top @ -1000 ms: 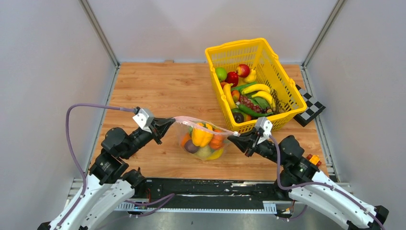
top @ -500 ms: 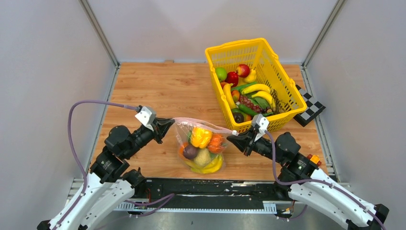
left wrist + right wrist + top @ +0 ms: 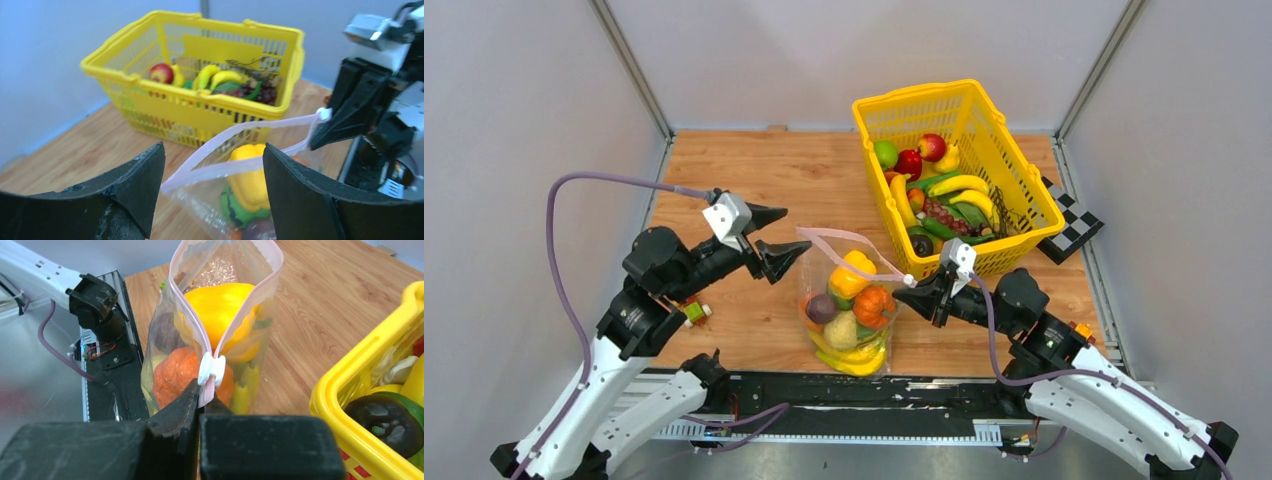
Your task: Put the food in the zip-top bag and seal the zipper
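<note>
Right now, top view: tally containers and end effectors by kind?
basket: 1
bag: 1
end effectors: 2 (left end effector open, right end effector shut on bag)
total: 4

Yellow basket (image 3: 924, 110) just beyond right claw (image 3: 903, 291)

The zip-top bag (image 3: 849, 300) stands on the counter (image 3: 754, 180), packed with the food (image 3: 854, 310), its zipper (image 3: 849, 240) gaping. At its right corner the right gripper (image 3: 906, 291) pinches the zipper's end. Just left of the bag, the left gripper (image 3: 797, 232) hangs with jaws apart, touching nothing. Behind the bag, to its right, sits a yellow basket (image 3: 914, 92).
</note>
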### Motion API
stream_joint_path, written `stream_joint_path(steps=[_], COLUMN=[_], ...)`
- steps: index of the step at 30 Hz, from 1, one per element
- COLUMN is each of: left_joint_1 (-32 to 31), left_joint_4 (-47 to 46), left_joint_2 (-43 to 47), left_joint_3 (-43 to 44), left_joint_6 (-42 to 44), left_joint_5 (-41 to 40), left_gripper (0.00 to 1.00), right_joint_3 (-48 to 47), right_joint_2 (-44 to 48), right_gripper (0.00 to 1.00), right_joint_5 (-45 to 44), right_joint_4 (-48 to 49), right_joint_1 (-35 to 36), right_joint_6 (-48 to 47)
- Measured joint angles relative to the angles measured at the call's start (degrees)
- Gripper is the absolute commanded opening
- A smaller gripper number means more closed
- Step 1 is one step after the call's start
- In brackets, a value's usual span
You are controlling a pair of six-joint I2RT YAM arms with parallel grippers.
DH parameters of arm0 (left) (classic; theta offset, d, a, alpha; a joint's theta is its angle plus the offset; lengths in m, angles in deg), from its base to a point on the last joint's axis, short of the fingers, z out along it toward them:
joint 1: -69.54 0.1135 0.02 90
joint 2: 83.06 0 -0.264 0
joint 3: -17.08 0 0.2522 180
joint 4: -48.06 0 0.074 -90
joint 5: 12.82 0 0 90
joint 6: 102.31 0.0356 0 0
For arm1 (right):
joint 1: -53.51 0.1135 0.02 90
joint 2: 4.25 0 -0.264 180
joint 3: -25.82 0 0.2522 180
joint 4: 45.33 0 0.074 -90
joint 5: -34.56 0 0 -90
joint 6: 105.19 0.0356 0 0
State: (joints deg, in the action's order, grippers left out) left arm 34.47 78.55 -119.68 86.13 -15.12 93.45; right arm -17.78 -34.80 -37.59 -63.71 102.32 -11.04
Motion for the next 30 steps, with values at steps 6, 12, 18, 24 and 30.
stream_joint_path(steps=[6, 12, 18, 24, 30], left_joint_1=[-0.6, -7.9, -15.1, -17.7, -18.3], left_joint_4=[-4.0, -2.3, 1.6, 4.3, 6.5], left_joint_2=[-11.8, -23.6, -30.2, -33.2, -36.7], left_joint_3=[7.4, 11.8, 14.8, 17.9, 20.2], left_joint_6=[0.7, 7.5, 15.6, 19.7, 20.5], left_joint_5=[16.5, 23.5, 23.8, 23.8, 24.0], left_gripper=[0.81, 0.83, 0.83, 0.77, 0.64], right_joint_3=[-3.3, -5.4, -6.0, -6.2, -6.6], right_joint_2=[-1.8, -2.5, -3.3, -3.5, -4.0], right_gripper=[0.0, 0.0, 0.0, 0.0, 0.0], right_joint_5=[3.7, 6.0, 7.7, 8.4, 8.5], right_joint_4=[-3.0, -4.8, -5.1, -5.4, -5.5], right_joint_1=[0.0, 0.0, 0.0, 0.0, 0.0], right_joint_6=[-3.1, -5.7, -6.9, -7.6, -7.9])
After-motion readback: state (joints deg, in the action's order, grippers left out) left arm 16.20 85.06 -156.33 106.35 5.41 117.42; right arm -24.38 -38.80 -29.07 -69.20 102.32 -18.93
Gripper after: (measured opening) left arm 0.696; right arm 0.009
